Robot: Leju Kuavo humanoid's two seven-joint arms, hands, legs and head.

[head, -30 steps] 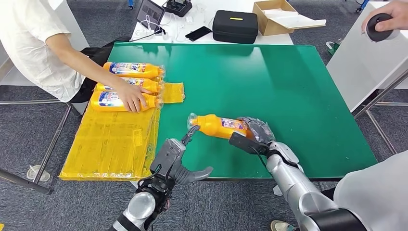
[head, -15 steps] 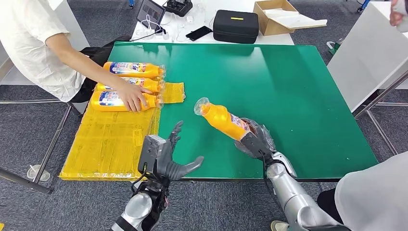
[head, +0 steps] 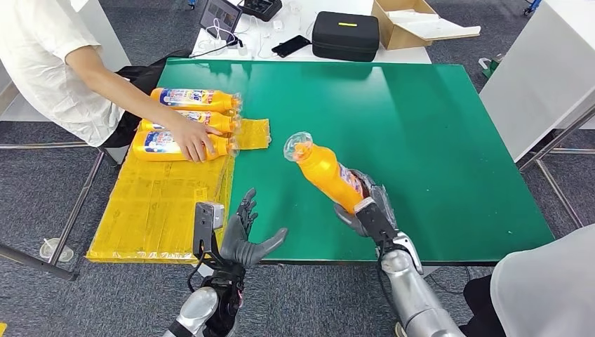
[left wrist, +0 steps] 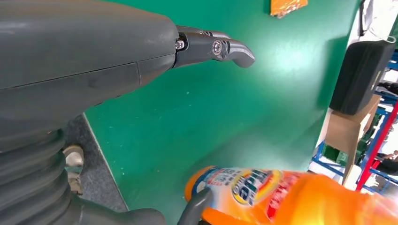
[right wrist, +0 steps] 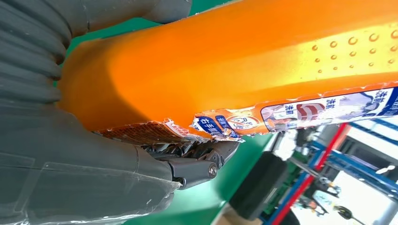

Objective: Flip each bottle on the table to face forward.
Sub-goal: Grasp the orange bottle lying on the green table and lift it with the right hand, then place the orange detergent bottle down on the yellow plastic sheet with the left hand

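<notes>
The green table (head: 435, 133) spreads ahead of both hands, its near edge just under them. A yellow sheet (head: 161, 207) lies on its left part, just beyond the left hand and to its outer side. A person (head: 49, 63) stands far off to the left hand's side, one palm pressing three orange bottles (head: 186, 125) that lie side by side on the sheet. A black case (head: 344, 35) sits well beyond both hands, past the table's far edge. The right hand (head: 365, 207) grips the base of a fourth orange bottle (head: 324, 172), lifted and tilted, its clear cap pointing up and away toward the left hand's side. The left hand (head: 242, 232) holds nothing, fingers spread wide, just short of that bottle.
</notes>
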